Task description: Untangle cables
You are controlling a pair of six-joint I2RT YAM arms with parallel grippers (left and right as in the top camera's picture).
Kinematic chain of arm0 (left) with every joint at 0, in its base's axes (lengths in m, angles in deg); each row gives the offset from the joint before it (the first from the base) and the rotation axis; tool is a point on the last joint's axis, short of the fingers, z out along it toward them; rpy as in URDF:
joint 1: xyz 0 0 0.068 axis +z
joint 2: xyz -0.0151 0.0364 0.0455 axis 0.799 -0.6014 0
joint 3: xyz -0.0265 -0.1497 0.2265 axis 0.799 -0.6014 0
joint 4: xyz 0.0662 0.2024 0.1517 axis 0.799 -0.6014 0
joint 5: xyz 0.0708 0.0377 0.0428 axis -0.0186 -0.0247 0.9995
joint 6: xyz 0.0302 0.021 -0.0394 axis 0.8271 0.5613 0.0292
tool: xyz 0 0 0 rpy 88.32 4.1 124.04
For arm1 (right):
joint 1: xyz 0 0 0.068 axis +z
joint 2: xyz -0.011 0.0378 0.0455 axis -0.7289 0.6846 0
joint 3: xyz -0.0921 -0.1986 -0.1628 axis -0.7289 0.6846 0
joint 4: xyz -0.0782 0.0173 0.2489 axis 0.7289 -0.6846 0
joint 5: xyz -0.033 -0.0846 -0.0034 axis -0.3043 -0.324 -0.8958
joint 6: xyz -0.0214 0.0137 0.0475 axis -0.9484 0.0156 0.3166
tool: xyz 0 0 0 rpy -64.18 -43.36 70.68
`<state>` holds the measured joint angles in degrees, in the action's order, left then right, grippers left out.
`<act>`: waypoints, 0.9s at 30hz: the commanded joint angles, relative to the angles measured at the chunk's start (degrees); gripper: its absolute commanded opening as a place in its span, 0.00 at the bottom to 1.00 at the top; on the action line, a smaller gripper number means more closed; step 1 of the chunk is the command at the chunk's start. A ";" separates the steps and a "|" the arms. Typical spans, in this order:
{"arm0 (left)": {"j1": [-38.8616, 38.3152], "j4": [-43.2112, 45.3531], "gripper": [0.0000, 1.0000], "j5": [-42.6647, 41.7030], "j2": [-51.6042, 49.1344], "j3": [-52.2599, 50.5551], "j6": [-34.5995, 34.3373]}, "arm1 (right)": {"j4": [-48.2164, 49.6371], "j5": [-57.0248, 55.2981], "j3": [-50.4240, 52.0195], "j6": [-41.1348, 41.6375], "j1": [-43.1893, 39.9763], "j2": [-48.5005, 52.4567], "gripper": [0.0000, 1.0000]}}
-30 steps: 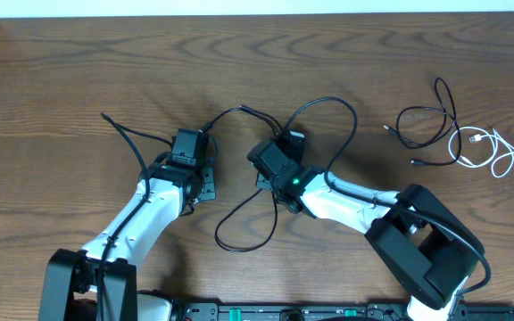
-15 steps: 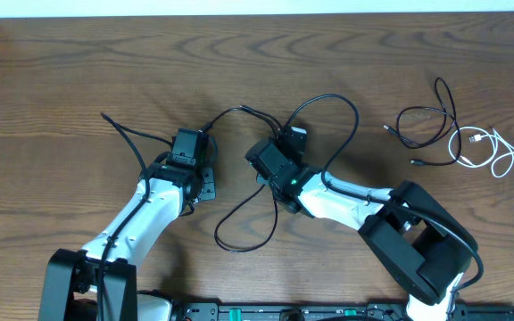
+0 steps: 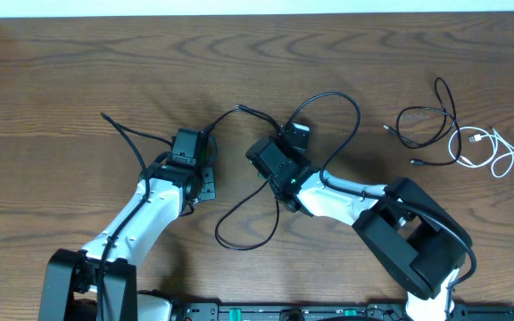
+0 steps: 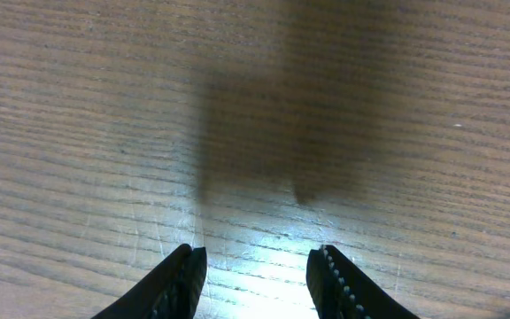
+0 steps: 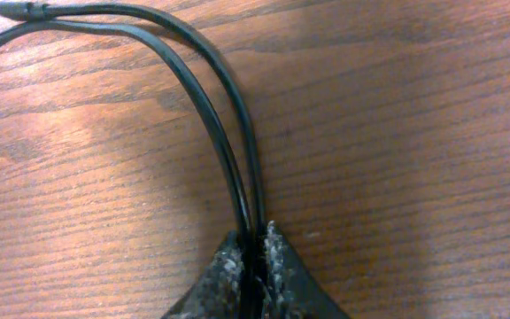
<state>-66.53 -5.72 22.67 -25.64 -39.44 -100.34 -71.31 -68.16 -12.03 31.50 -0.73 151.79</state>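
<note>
A long black cable (image 3: 335, 100) loops across the middle of the table, with a lower loop (image 3: 244, 234) toward the front. My right gripper (image 3: 294, 135) is shut on it. In the right wrist view two strands of this black cable (image 5: 224, 133) run side by side into the pinched fingers (image 5: 253, 237), and a plug end (image 5: 20, 9) lies at the top left. My left gripper (image 3: 187, 143) stands to the left of the cable. Its jaws (image 4: 255, 261) are open over bare wood with nothing between them. A second black cord (image 3: 422, 125) and a white cord (image 3: 489, 147) lie apart at the right.
A thick black arm wire (image 3: 128, 135) rises from the left arm. The wooden table's (image 3: 105, 62) far edge runs along the top of the overhead view. The arm bases (image 3: 266, 312) stand at the front edge.
My right gripper has shut on the black cable and shifted slightly up and left; the upper loop has moved a little with it. The left arm has not moved.
</note>
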 commanded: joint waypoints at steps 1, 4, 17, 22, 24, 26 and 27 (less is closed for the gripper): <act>0.35 -0.26 0.43 1.16 -0.66 -0.44 -0.33 | -2.91 6.62 3.93 -0.87 -1.09 6.12 0.04; 0.35 -0.26 0.43 1.16 -0.66 -0.44 -0.33 | -2.89 6.67 3.91 -3.63 -1.20 5.53 0.01; 0.35 -0.26 0.43 1.16 -0.66 -0.44 -0.33 | -3.32 6.56 3.91 -33.07 -2.27 -10.32 0.01; 0.35 -0.26 0.43 1.16 -0.66 -0.44 -0.33 | -3.32 6.56 3.89 -40.24 -4.07 -16.13 0.01; 0.35 -0.26 0.43 1.16 -0.68 -0.44 -0.31 | -3.34 6.56 3.89 -42.29 -4.98 -18.45 0.01; 0.35 -0.26 0.43 1.16 -0.68 -0.44 -0.31 | -3.30 6.56 3.89 -44.46 -5.97 -20.41 0.01; 0.35 -0.26 0.43 1.16 -0.68 -0.44 -0.33 | -3.15 6.60 3.91 -46.12 -6.51 -21.38 0.01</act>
<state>-66.53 -5.75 22.70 -25.64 -39.44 -100.34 -74.57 -61.41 -8.09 -7.71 -5.85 133.19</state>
